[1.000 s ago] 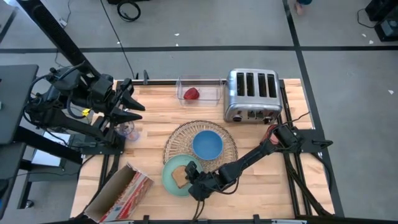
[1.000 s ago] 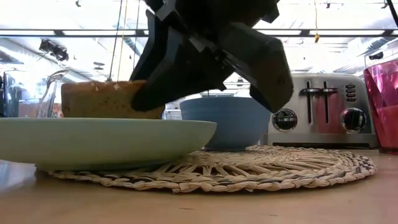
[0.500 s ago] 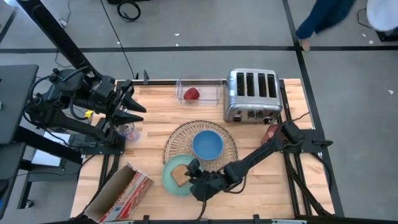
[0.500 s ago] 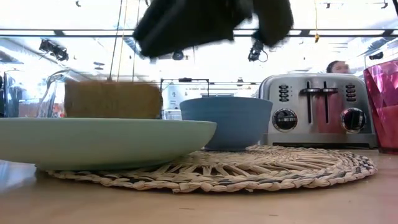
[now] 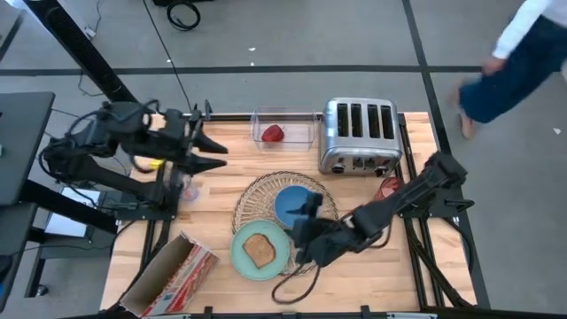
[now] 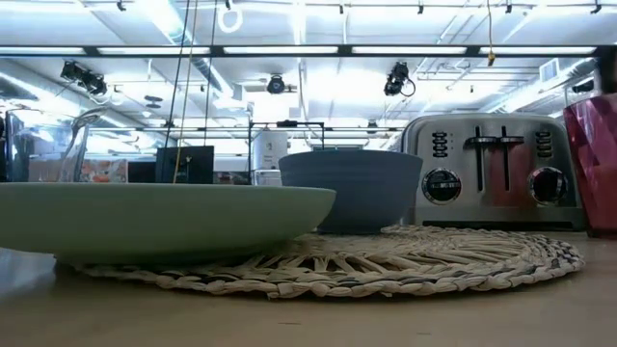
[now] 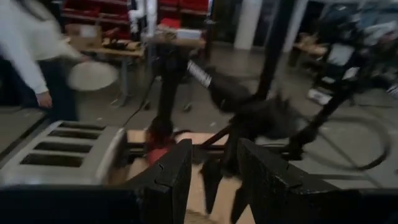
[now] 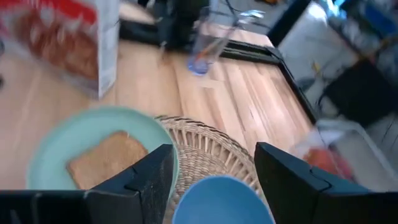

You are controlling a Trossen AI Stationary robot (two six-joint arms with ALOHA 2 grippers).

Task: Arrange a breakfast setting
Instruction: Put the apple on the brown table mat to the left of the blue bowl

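The toast slice [image 5: 260, 251] lies flat on the mint-green plate [image 5: 239, 263], whose edge rests on the wicker placemat [image 5: 257, 197]. The blue bowl [image 5: 291, 204] stands on the placemat. In the low view the plate's rim [image 6: 164, 214] hides the toast. The red apple [image 5: 274, 134] lies in the clear bin. The pink cup [image 5: 387, 188] stands at the right, partly under my right arm. My right gripper [image 5: 297, 239] is open and empty above the plate's right edge; its wrist view [image 8: 214, 186] looks over the toast [image 8: 107, 160]. My left gripper [image 5: 217, 152] is open and empty at the far left. I cannot make out the utensil.
The chrome toaster [image 5: 359, 135] stands at the far right, next to the clear bin [image 5: 285, 128]. A clear glass [image 5: 182, 186] stands below my left gripper. A cereal box [image 5: 173, 273] lies at the near left corner. A person walks beyond the far right corner.
My right gripper has let go of the toast, risen out of the low view and drawn back toward the table's right. The toast, which stood above the plate's rim, now lies flat on the plate. My left gripper has moved a little toward the table's right.
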